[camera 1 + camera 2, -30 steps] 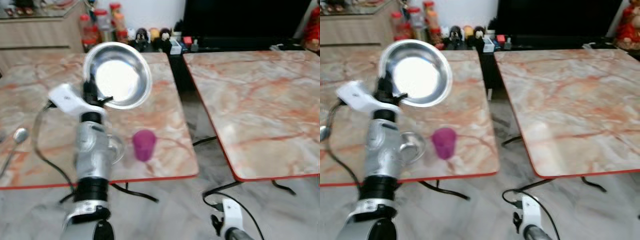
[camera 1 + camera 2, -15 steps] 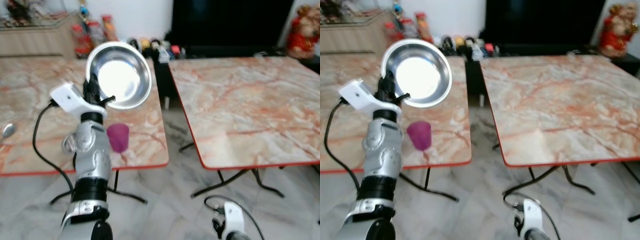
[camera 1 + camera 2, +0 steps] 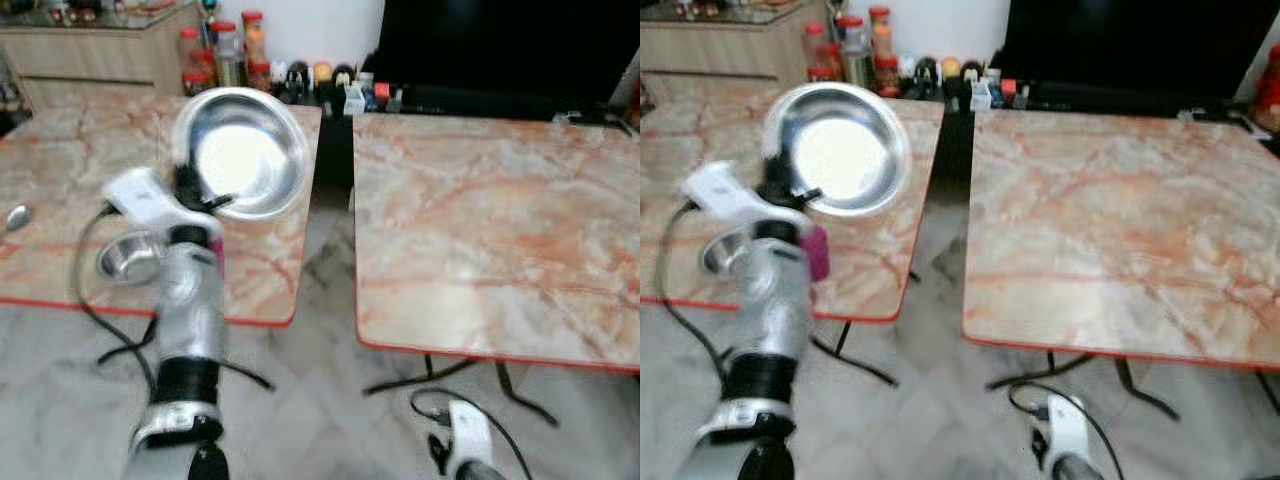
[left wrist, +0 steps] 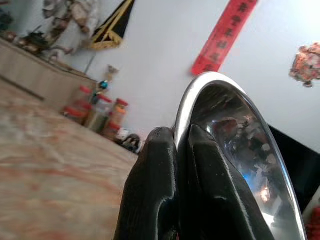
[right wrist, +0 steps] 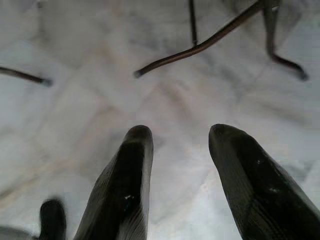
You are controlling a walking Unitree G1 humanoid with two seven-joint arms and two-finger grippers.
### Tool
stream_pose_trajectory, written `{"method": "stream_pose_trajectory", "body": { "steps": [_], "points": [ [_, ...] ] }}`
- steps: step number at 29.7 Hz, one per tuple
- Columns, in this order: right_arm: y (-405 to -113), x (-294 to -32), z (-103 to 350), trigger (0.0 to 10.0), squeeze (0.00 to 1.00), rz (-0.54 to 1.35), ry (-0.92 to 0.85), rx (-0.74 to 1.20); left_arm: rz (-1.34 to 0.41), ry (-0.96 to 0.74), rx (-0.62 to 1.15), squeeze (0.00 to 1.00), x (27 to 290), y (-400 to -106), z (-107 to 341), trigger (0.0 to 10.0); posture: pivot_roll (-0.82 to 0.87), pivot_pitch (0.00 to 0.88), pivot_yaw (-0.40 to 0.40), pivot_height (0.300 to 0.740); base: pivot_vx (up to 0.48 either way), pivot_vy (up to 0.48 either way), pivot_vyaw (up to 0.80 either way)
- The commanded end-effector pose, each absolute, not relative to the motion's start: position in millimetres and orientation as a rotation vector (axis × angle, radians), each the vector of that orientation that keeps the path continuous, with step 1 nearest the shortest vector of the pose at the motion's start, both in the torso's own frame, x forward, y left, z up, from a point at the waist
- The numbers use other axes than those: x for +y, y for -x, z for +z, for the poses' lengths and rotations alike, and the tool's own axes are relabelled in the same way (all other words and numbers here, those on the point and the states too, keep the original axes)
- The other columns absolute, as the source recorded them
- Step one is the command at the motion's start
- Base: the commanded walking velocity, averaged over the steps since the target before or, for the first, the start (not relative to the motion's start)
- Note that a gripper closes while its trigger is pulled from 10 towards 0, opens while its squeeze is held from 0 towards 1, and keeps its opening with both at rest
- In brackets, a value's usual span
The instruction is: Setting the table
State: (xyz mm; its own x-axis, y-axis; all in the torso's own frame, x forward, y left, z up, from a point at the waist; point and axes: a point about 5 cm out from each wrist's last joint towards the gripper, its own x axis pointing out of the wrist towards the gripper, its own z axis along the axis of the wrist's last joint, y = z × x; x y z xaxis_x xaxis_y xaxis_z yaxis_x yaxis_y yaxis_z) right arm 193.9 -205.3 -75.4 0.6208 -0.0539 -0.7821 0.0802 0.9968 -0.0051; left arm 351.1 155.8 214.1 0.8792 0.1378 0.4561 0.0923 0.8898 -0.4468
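A wide steel bowl (image 3: 243,150) is held up tilted above the left marble table (image 3: 60,170), its hollow facing me. My left gripper (image 3: 190,188) is shut on its lower rim; in the left wrist view the two black fingers (image 4: 155,180) pinch the steel bowl's (image 4: 235,145) edge. Behind my raised forearm, a purple cup (image 3: 817,252) and a small steel bowl (image 3: 127,258) stand on that table near its front edge. A spoon (image 3: 16,216) lies at the far left. My right gripper (image 5: 175,135) hangs low and open over the floor.
A second marble table (image 3: 500,220) with a red edge stands to the right, a gap of floor (image 3: 325,260) between the two. Jars and small bottles (image 3: 240,50) line the back by a dark screen (image 3: 500,45). Black table legs (image 5: 200,45) cross the marble floor.
The whole view has shifted, so the camera moved; both tables now sit differently in the picture. The left gripper still holds the bowl up in the same pose.
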Motion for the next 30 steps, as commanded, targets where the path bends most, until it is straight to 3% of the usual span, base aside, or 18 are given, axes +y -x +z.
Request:
{"method": "stream_pose_trajectory", "body": {
  "steps": [1, 13, 30],
  "points": [
    [-195.3, -194.8, -76.4, 10.0, 0.00, -0.065, -0.061, 0.899, 0.044, 0.468, -0.521, 0.00, 166.1, -350.9, 218.6, 10.0, 0.00, 0.000, -0.053, 0.740, 0.382, -0.285, 0.00],
    [-193.3, -191.5, -78.5, 10.0, 0.00, -0.068, -0.073, 0.924, 0.027, 0.470, -0.523, 0.00, 164.9, -351.4, 220.3, 10.0, 0.00, 0.000, -0.047, 0.740, 0.294, -0.343, -0.48],
    [-194.2, -190.9, -77.9, 10.0, 0.00, -0.062, -0.071, 0.915, 0.022, 0.468, -0.516, 0.00, 163.2, -352.2, 221.0, 10.0, 0.01, 0.000, -0.044, 0.740, 0.299, -0.369, 0.00]
  ]
}}
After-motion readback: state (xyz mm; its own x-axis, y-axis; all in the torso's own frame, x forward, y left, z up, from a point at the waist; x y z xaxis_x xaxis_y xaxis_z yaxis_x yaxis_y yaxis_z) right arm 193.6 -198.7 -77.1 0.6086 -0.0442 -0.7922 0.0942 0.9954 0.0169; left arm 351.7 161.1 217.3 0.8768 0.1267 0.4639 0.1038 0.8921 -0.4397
